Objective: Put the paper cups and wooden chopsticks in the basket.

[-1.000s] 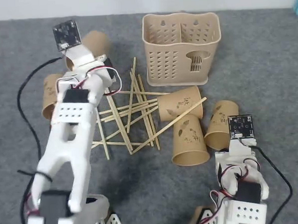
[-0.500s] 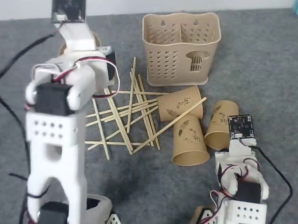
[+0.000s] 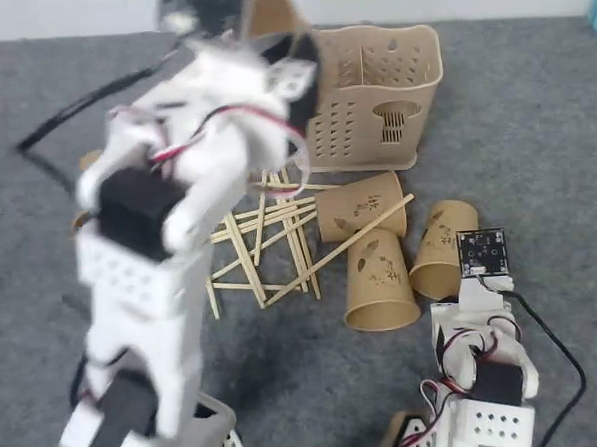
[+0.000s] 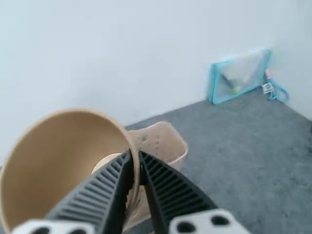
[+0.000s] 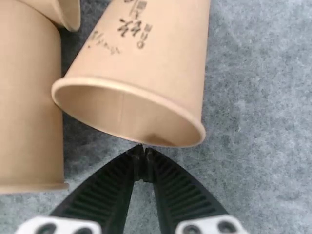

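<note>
- White left arm [image 3: 178,220] fills the left half of the high view and reaches to the upper middle.
- Tan basket [image 3: 372,99] stands upright at the upper middle, on the grey mat [image 3: 555,150].
- Left pincer [image 4: 134,156] squeezes the rim of one paper cup [image 4: 63,161], held up high beside the basket.
- Three more cups [image 3: 379,279] sit close together at the lower middle.
- Wooden chopsticks [image 3: 269,235] lie in a messy pile below the basket.
- Right pincer [image 5: 143,152] is closed on nothing, its tips just beside the rim of a lying cup [image 5: 156,63].
</note>
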Controlling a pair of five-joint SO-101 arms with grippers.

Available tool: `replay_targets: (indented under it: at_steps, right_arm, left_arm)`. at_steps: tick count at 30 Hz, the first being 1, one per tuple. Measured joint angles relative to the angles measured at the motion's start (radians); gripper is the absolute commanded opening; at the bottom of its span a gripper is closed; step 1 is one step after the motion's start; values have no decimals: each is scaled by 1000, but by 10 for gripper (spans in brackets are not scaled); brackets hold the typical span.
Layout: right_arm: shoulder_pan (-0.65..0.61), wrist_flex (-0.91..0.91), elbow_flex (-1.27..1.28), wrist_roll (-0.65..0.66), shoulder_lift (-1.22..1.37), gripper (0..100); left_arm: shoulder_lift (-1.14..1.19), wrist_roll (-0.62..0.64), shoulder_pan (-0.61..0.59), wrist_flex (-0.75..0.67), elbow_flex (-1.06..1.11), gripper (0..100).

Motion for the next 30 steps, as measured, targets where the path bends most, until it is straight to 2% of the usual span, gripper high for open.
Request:
replay_targets:
  at_steps: [8,13,20,30]
  right_arm:
    - [0,0,0,3,0,9]
    - [0,0,0,5,0,9]
    - [0,0,0,5,0,9]
    - [0,0,0,5,0,9]
  left_arm:
    - [416,-12,44,-3,-494,12]
    - [660,-77,72,-28,-683,12]
    - [876,-91,86,-130,-752,12]
    - [988,-166,87,-229,-753,14]
